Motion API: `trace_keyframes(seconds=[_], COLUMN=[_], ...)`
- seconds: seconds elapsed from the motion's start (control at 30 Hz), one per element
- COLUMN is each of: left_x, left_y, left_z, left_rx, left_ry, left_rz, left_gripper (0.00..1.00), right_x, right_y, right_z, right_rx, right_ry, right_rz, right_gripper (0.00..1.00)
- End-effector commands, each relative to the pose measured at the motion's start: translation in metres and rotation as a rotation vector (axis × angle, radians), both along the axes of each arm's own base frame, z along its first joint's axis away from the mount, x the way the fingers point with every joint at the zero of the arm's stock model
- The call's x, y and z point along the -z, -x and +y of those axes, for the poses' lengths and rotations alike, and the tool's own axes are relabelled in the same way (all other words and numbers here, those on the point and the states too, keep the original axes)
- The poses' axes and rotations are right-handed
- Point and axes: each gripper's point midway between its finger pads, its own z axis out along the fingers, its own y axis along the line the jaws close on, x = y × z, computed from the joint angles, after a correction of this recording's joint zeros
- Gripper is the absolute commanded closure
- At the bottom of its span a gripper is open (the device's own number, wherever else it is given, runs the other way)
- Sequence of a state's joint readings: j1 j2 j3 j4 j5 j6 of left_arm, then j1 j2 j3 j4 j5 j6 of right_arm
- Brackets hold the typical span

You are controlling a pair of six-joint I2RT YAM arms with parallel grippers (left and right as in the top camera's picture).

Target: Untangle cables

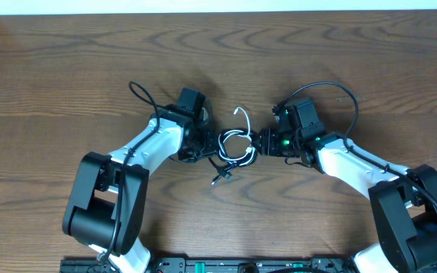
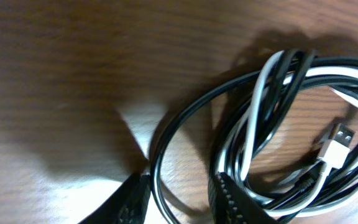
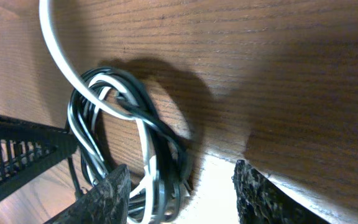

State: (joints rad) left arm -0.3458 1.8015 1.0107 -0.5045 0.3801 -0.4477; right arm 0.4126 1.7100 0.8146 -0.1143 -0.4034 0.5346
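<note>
The black cable [image 2: 300, 65] and white cable [image 3: 50, 43] lie coiled together in the middle of the tabletop [image 1: 218, 61]. My left fingers [image 2: 132, 202] stand partly open astride a black strand. My right fingers [image 3: 260, 193] gape beside the coil, holding nothing.

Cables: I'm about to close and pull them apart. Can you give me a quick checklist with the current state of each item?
1. Black cable strand between the left gripper fingers: ok.
2. Left gripper clamped on that strand: not ok, there are gaps on both sides.
3. Right gripper holding a cable: not ok, it is open and the cables are beside one finger.
4. White cable separated from the black cable: not ok, they are intertwined.
5. White plug free of the loops: cannot tell.
</note>
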Motion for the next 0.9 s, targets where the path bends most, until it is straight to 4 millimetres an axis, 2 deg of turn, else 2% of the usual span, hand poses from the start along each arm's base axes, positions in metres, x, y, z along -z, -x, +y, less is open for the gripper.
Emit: trace_keyframes(seconds=[0.0, 0.2, 0.37, 0.5, 0.6, 0.7, 0.8, 0.87], left_x=[0.008, 0.008, 0.005, 0.004, -0.001, -0.008, -0.013, -0.014], left_y=[0.004, -0.002, -0.006, -0.002, 0.000, -0.001, -0.002, -0.002], left_z=[-0.009, -0.024, -0.027, -0.019, -0.011, -0.005, -0.003, -0.003], left_rx=[0.025, 0.057, 0.057, 0.023, 0.019, 0.033, 0.049, 0.054], left_ry=[0.009, 0.035, 0.059, 0.045, 0.028, 0.017, 0.012, 0.011], left_rz=[-0.006, -0.058, -0.067, -0.019, 0.016, 0.029, 0.033, 0.034], left_gripper=[0.71, 0.88, 0.90, 0.89, 0.84, 0.83, 0.73, 0.69], right_x=[-0.004, -0.004, -0.004, -0.010, -0.015, -0.021, -0.021, -0.020], right_y=[-0.001, -0.002, -0.003, -0.003, -0.007, -0.010, -0.008, -0.005], right_z=[0.005, 0.005, 0.004, 0.003, -0.006, -0.014, -0.012, -0.008], right_rx=[-0.002, -0.001, 0.001, -0.043, -0.041, -0.045, -0.049, -0.064], right_ry=[-0.007, -0.008, -0.008, -0.042, -0.020, 0.015, 0.023, 0.026], right_rz=[-0.004, -0.006, -0.007, -0.005, 0.021, 0.034, 0.041, 0.045], right_gripper=[0.50, 0.56, 0.50, 0.51, 0.50, 0.48, 0.48, 0.48])
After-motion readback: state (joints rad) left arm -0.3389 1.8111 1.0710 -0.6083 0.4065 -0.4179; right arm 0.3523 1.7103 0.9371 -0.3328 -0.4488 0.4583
